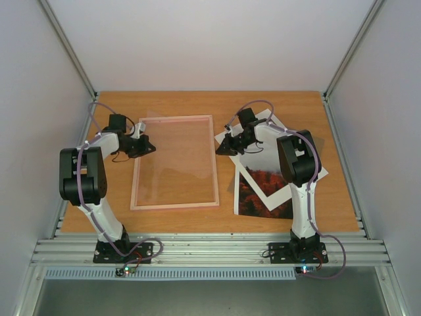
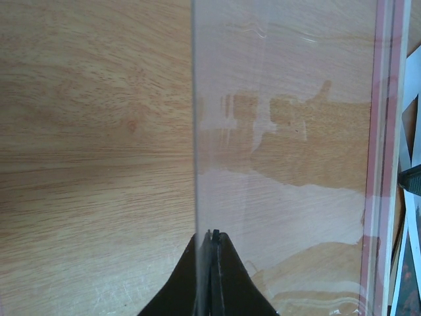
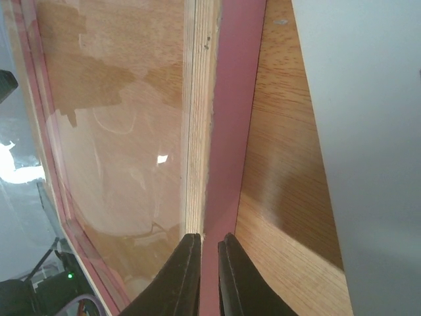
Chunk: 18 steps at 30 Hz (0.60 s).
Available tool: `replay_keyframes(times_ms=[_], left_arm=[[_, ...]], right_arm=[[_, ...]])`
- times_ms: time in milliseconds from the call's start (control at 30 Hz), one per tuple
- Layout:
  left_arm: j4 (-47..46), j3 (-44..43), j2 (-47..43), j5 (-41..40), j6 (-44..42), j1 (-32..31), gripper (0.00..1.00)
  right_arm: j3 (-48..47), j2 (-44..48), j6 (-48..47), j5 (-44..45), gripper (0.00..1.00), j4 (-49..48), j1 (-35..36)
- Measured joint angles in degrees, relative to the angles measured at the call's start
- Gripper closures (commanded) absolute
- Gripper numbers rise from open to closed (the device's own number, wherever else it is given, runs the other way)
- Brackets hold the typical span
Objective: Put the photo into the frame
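The frame (image 1: 175,206), thin pale pink wood, lies flat on the left half of the table. My left gripper (image 1: 148,146) sits at its left side. In the left wrist view that gripper (image 2: 214,234) is shut on the edge of the clear pane (image 2: 283,99), which looks slightly raised. My right gripper (image 1: 224,149) is at the frame's right rail. In the right wrist view its fingers (image 3: 209,238) are slightly apart over the pink rail (image 3: 227,99). The photo (image 1: 258,193), red-orange mountains showing, lies right of the frame, partly covered by the white mat and the right arm.
A white cardboard mat (image 1: 299,176) lies askew over the photo at the right. Grey enclosure walls (image 1: 39,99) stand close on both sides and behind. The aluminium rail (image 1: 210,249) with the arm bases runs along the near edge.
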State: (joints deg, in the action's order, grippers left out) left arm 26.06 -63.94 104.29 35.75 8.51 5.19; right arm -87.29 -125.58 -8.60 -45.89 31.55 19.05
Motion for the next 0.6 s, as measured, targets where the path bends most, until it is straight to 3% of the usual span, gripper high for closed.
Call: replay_keyframes(times_ms=[600], left_arm=[[0.1, 0.0, 0.5, -0.7, -0.1, 0.1, 1.0]], right_arm=[[0.0, -0.1, 0.0, 0.5, 0.89, 0.0, 0.6]])
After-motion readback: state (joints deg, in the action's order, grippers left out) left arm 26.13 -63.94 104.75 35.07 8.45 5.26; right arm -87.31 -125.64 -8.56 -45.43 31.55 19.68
